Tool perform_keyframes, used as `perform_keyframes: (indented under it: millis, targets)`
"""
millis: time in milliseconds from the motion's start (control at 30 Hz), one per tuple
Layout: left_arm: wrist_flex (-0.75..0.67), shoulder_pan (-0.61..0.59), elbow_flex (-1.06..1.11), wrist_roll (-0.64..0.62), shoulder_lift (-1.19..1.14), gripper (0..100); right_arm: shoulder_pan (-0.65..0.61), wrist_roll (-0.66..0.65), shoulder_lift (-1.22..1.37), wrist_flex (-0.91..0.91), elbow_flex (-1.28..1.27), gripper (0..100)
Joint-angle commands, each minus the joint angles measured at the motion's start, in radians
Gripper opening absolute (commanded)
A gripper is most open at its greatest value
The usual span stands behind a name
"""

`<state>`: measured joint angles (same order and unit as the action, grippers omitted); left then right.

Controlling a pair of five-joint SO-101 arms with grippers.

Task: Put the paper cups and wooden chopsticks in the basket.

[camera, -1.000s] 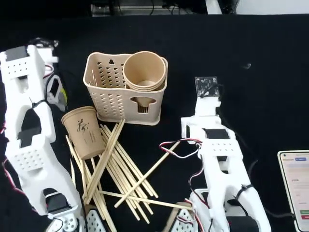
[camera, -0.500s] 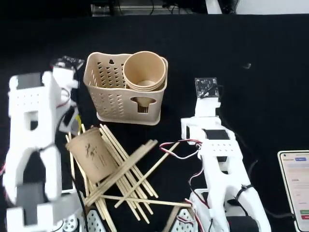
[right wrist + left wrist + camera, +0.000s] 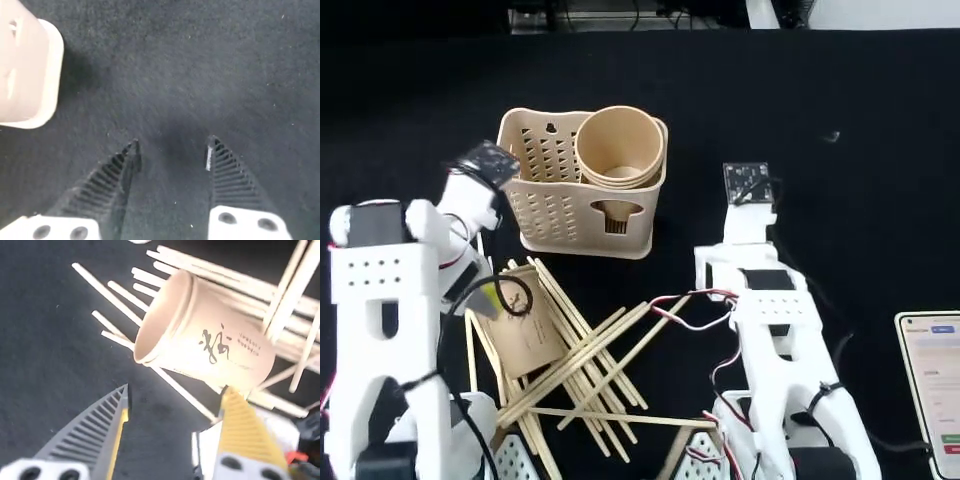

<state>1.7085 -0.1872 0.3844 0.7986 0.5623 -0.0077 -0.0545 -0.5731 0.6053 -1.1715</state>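
Shifted a little since a second ago, the loose tan paper cup (image 3: 520, 325) lay on its side across the scattered wooden chopsticks (image 3: 582, 372), and the left arm had swung in over it. Seen from the left wrist, that cup (image 3: 205, 342) rested just beyond the left gripper (image 3: 175, 389), whose jaws were spread wide with nothing between them. Behind the pile stood the beige perforated plastic basket (image 3: 535, 205), already holding a stack of paper cups (image 3: 620, 145) in its right end. Off to the side, the right gripper (image 3: 172, 147) hung parted and empty over the black tablecloth (image 3: 225, 60).
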Motion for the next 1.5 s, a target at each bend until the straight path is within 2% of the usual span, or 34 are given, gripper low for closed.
perform_keyframes:
  millis: [0,133,433,867,1133,1367,1467]
  targets:
    - [-0.021,0.007,-0.033,0.106,-0.075,30,0.014,-0.014,-0.042,-0.011,0.002,20.9]
    - [-0.044,0.010,-0.045,0.160,-0.167,30,0.014,-0.014,-0.042,-0.009,0.002,20.9]
    - [-0.072,0.036,-0.094,0.226,-0.187,30,0.015,-0.014,-0.042,-0.009,0.002,20.9]
    - [-0.235,0.054,0.114,0.221,-0.180,30,0.015,-0.014,-0.042,-0.009,0.004,20.8]
    - [-0.183,0.062,0.136,0.218,-0.173,30,0.015,-0.014,-0.042,-0.009,0.005,20.8]
    - [-0.161,0.065,0.142,0.218,-0.173,14,0.017,-0.014,-0.042,-0.009,0.005,20.8]
    - [-0.129,0.065,0.134,0.218,-0.173,14,0.018,-0.014,-0.042,-0.009,0.007,20.8]
